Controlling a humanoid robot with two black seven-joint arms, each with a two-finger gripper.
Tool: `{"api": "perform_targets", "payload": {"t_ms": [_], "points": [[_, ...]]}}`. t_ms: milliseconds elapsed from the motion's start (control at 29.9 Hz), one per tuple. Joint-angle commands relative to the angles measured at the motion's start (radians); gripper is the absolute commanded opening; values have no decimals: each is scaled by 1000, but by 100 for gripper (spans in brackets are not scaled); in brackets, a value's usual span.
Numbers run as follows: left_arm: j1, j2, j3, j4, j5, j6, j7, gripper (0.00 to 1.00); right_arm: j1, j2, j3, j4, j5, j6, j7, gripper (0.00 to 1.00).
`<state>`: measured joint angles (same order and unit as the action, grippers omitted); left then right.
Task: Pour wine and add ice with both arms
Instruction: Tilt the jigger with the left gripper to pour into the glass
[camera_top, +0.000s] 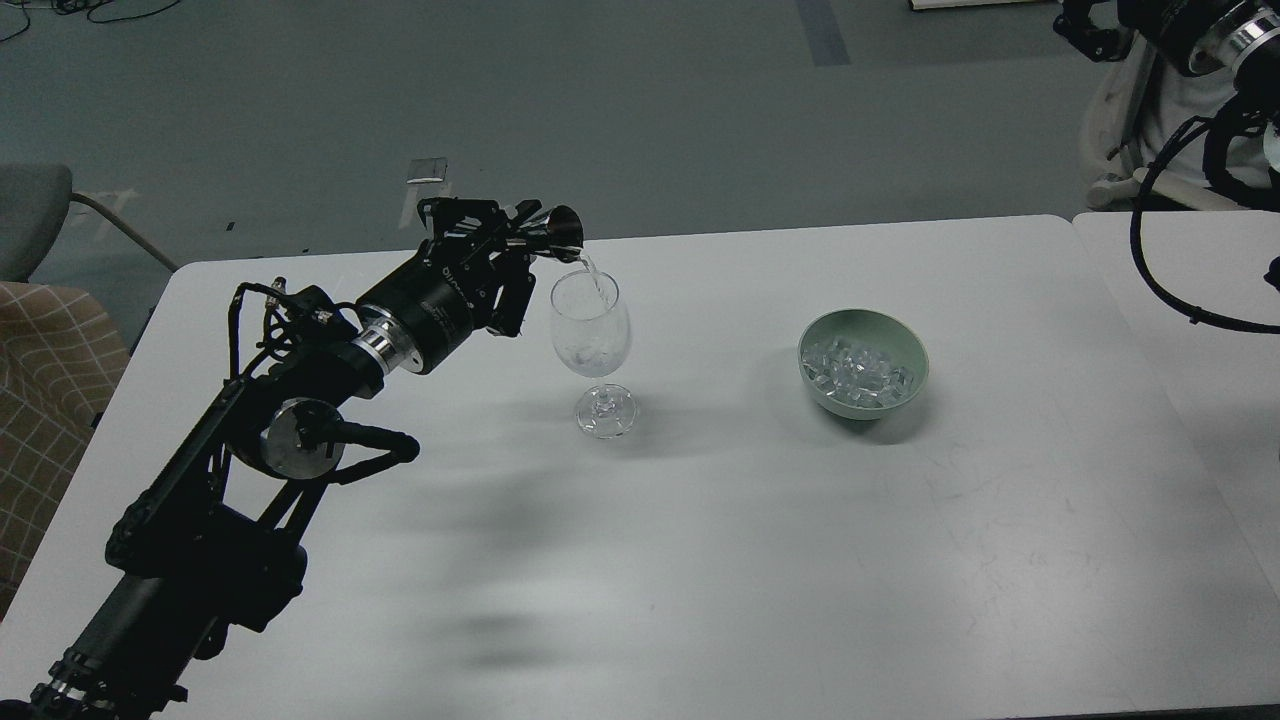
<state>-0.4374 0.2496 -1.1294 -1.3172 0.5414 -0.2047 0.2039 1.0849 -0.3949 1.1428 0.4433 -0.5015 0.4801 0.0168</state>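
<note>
left gripper (520, 235) clamped on small dark cup (560, 235), long axis near horizontal, mouth tipped right over upright wine glass (590, 325) near table (700, 560) far edge. ice (860, 372) in green bowl (915, 350), right of glass. right gripper out of view.

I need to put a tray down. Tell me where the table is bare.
The widest bare patch is the near half of the table, in front of the glass and the bowl of ice. A smaller gap lies between glass and bowl. It is crowded at the left, where the left pincer tips a small cup over the glass.
</note>
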Motion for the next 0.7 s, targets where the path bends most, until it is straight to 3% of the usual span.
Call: {"api": "perform_targets", "payload": {"t_ms": [0,669], "points": [[-6,3,3,7,40,1,-3,5,6,-4,0,2,0,3,0,100],[-18,48,4,-5,285,-44,-3,4,7,-19,5,-2,1,3,0,100]]}}
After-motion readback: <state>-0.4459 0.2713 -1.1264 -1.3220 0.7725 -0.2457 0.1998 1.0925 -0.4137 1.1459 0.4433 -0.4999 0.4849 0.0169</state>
